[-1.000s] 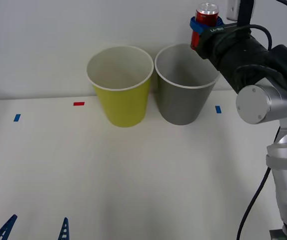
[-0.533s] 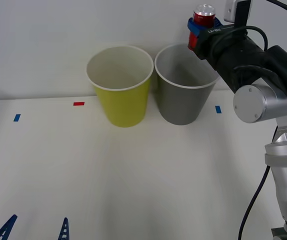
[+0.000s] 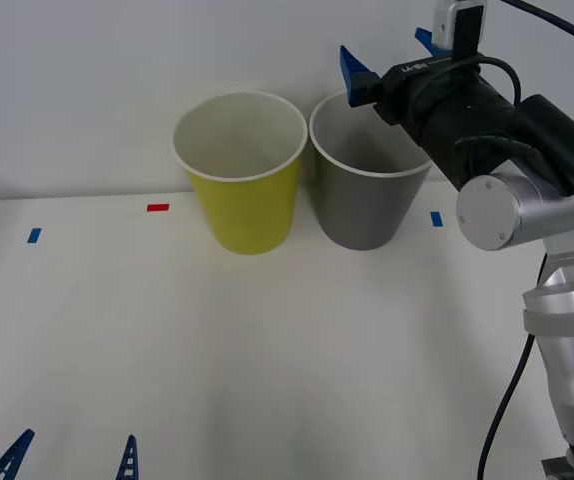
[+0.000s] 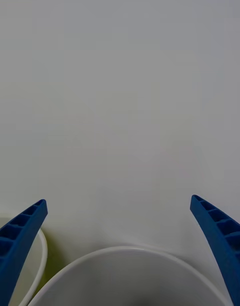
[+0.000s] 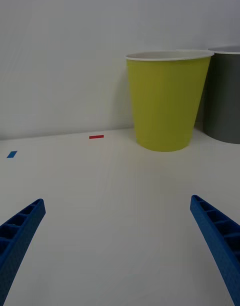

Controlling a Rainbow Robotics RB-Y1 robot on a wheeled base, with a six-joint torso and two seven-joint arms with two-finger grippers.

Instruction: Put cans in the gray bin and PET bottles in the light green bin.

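The right gripper (image 3: 385, 52) hangs wide open and empty above the gray bin (image 3: 369, 190); the light green bin (image 3: 244, 196) stands just beside that one on the counter (image 3: 267, 350); the left gripper (image 3: 67, 458) waits low near the counter's front edge, fingers spread, holding nothing.

Black forearm, silver joints, black cables, blue ribbed right pincer (image 3: 387, 55).

The light green bin (image 3: 240, 172) is yellow-green with a white rim and pale inside; beside it, the gray bin (image 3: 369, 170) is gray, also white-rimmed. Both pincers' fingers (image 3: 351, 68) are blue and ribbed. The white tabletop (image 3: 267, 340) carries a red mark (image 3: 157, 208) and blue marks (image 3: 34, 235) near the light green bin.
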